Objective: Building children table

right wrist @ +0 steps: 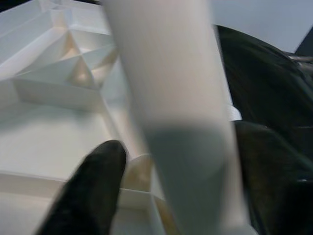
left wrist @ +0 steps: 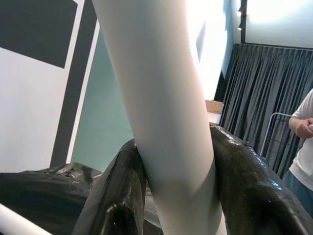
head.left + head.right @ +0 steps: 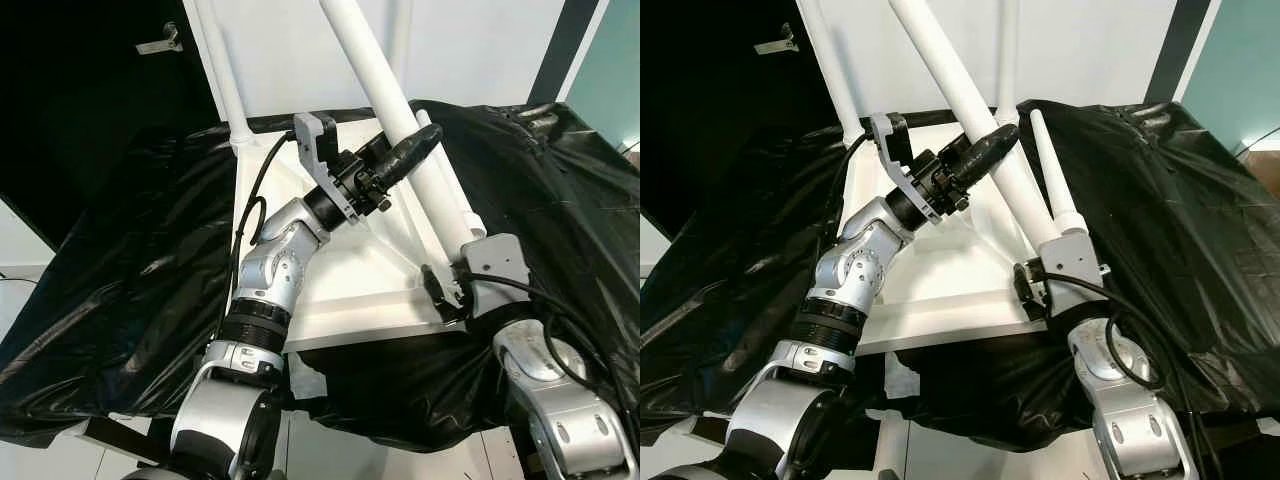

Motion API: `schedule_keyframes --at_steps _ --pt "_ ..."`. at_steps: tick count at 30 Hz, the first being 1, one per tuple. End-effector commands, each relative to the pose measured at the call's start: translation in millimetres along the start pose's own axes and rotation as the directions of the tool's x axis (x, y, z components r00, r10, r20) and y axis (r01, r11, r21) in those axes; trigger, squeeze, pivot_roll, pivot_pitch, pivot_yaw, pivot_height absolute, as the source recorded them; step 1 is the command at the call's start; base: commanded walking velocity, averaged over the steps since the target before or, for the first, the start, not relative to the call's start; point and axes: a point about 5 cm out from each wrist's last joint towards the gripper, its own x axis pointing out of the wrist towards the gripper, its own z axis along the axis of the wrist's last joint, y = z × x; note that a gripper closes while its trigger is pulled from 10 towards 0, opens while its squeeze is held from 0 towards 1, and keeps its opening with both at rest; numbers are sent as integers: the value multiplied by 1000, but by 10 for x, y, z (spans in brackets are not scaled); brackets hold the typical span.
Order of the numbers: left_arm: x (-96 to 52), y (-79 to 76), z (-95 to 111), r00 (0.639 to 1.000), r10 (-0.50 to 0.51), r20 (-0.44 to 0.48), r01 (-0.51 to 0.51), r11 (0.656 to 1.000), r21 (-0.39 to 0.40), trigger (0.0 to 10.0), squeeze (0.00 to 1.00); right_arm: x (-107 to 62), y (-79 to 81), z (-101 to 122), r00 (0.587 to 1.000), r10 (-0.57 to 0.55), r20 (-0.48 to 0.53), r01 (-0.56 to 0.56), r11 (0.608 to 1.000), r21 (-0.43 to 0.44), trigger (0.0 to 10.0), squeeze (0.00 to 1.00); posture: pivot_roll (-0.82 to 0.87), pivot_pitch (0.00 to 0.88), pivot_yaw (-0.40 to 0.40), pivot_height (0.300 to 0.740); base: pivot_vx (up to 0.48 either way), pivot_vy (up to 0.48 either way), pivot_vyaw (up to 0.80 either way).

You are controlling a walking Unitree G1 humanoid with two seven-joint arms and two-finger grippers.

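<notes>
The near right table leg (image 3: 400, 120) is clamped by the left gripper (image 3: 405, 155) and, lower down, is between the right gripper's open fingers; it should be kept square to its tabletop (image 3: 340, 290) socket.

White wall (image 3: 480, 50); teal panel (image 3: 610, 70); grey curtain (image 2: 259, 98); pale floor (image 3: 20, 300).

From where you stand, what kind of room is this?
Probably an indoor workspace or test room, not a lived-in home: black plastic sheeting covers the work surface, grey curtains hang behind, and a person stands nearby.
</notes>
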Motion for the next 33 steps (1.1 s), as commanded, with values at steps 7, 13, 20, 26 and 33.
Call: schedule_keyframes --at_steps 7,13,20,26,33 --pt "-17 -7 -41 999 2 -35 0 999 51 0 0 56 5 32 999 46 -23 -45 998 39 0 0 -269 28 78 740 0 0 0" --pt "-31 -11 -41 999 2 -37 0 999 54 0 0 54 -6 15 997 51 -53 -48 998 47 0 0 -258 27 74 740 0 0 0" --pt "-58 -16 20 1000 -7 14 8 1000 -19 10000 1000 61 -19 -7 996 75 -45 -70 992 107 0 0 -253 27 76 740 0 0 0" --pt "-89 -117 139 989 -113 93 118 991 -58 10000 412 77 -85 -4 993 116 -10 -113 981 159 0 0 -254 31 80 740 0 0 0" --pt "-240 -223 250 949 -267 167 290 947 -135 10000 0 99 -177 42 985 168 29 -171 977 125 10000 0 -243 33 78 740 0 0 0"
